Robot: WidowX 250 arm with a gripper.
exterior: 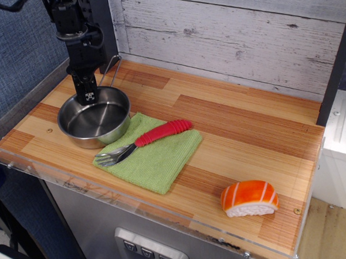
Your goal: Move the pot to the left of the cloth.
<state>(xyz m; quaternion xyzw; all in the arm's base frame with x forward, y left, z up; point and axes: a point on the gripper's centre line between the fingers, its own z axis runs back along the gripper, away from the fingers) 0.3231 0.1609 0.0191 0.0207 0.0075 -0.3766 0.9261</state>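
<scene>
On the wooden counter (238, 131), the stainless-steel pot (94, 117) sat at the left end, its right rim just overlapping the upper-left corner of the light-green cloth (154, 151). The black gripper (88, 95) stood over the pot's far rim, pinched onto the rim as far as one could judge from this angle, though the fingertips themselves were too small and dark to make out clearly.

The pot looked rigid, light and slick; a polished thin wall of that kind would likely slide in a loose pinch, so the rim near the arm seemed the soundest place to hold it. A thin wire handle (112, 68) rose behind the arm, partly masked by it, and where it joined the pot could not be seen.

A fork with a red ribbed handle (143, 139) lay across the cloth, its tines close beside the pot's near wall; whether they touched was unclear. The soft cloth might drag if the pot scraped over it. A toy salmon sushi (249, 197) sat well apart near the front right edge.
</scene>
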